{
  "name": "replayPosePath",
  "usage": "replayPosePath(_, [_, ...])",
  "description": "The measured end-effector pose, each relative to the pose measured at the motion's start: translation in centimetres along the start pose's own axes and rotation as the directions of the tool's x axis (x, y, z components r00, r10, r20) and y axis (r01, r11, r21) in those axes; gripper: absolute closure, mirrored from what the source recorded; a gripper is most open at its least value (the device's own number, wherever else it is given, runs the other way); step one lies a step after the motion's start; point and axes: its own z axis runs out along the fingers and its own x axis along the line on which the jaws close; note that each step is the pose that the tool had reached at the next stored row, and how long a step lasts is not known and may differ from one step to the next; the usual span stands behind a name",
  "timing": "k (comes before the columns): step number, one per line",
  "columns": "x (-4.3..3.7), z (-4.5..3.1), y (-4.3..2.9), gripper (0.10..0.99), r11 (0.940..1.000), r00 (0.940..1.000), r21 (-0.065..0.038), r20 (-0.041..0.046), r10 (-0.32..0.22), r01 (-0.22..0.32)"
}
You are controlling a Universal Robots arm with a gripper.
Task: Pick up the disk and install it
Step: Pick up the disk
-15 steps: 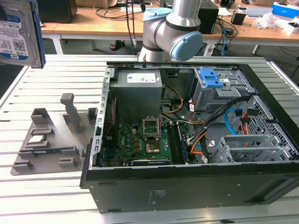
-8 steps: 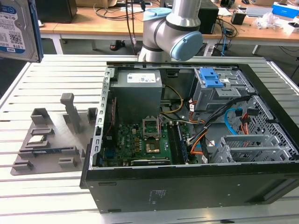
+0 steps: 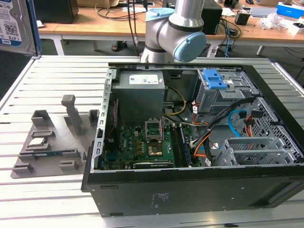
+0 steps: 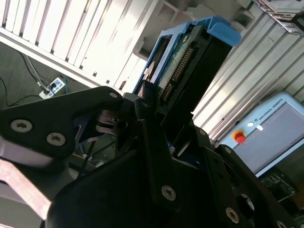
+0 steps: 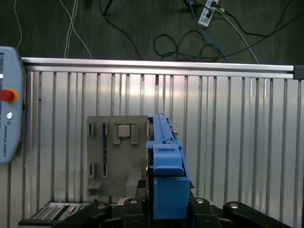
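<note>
Fingers: the black fingers (image 4: 145,111) are closed on the disk (image 4: 190,66), one on each side of it, and carry nothing else.
Disk position: it stands out past the fingertips, gripped at its near end, and touches neither the table nor the computer.
Second wrist view: this view shows the disk's dark underside, a row of connector pins and the bright blue frame at its far end. A grey control pendant (image 4: 270,137) with a red button lies beyond the fingers.
First wrist view: here the disk (image 5: 166,180) is seen edge-on as a narrow blue strip rising from between the fingers. Past it lies the slatted metal table (image 5: 237,142). On the table is a grey parts holder (image 5: 102,156) with a small square chip (image 5: 124,131) in one pocket. Beyond the table edge, cables (image 5: 190,42) lie on the dark floor.
Exterior view: the disk's (image 3: 14,23) silver face and white-and-blue label show at the exterior view's left edge, cut off by the frame. The arm (image 3: 175,33) stands behind an open computer case (image 3: 190,190).
Case: it lies on its side, well apart from the fingers. Inside are a green motherboard (image 3: 142,142), a blue latch plate (image 3: 216,78) and metal drive bays (image 3: 256,152).
Holder in the exterior view: it also carries a memory stick (image 3: 47,153) beside the chip.
</note>
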Motion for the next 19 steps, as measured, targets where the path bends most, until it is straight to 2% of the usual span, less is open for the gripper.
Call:
replayPosePath(13, [0.00,-2.95,0.03,0.722,1.0000,1.0000,0.000,0.0003,0.000,0.000])
replayPosePath(19, [0.00,-3.03,0.03,0.722,1.0000,1.0000,0.000,0.0034,0.000,0.000])
